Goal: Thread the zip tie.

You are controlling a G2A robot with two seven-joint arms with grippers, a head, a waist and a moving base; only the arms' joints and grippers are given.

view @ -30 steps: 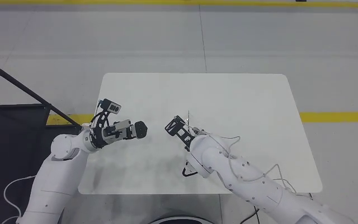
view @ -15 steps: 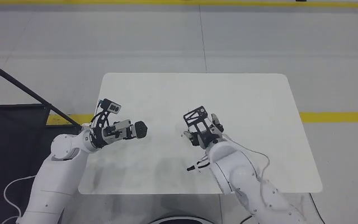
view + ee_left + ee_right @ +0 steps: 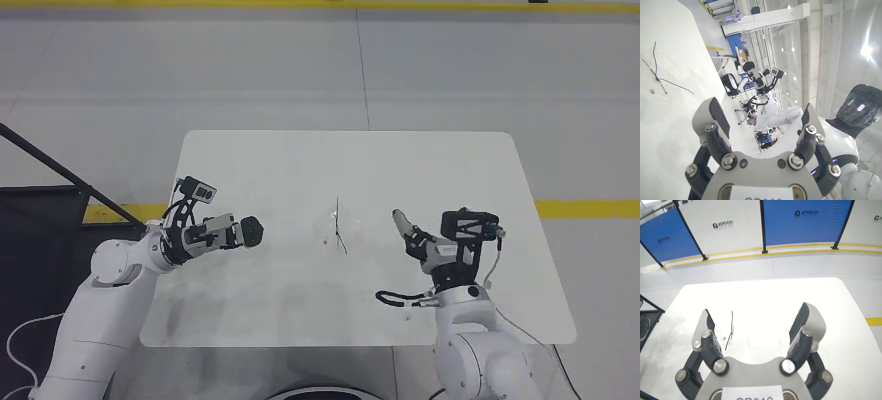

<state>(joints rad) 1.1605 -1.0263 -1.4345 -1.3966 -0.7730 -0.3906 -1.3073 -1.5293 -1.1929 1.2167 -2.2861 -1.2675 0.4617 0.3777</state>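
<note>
A thin black zip tie (image 3: 339, 226) lies loose on the white table (image 3: 450, 170), near its middle. It also shows in the left wrist view (image 3: 656, 74), crossed by another thin strand, and in the right wrist view (image 3: 728, 332). My left gripper (image 3: 250, 231) hovers to the left of the tie, open with nothing between its fingers (image 3: 761, 106). My right gripper (image 3: 415, 235) is to the right of the tie, raised above the table, open and holding nothing (image 3: 756, 308). Neither gripper touches the tie.
A small brownish bit (image 3: 724, 338) lies right beside the tie. A black frame and dark mat (image 3: 40, 215) stand off the table's left edge. Blue and white panels (image 3: 761, 222) fence the floor beyond the far edge.
My right arm has swung away to the right from above the zip tie, which stays lying on the table. The left arm has not moved.
</note>
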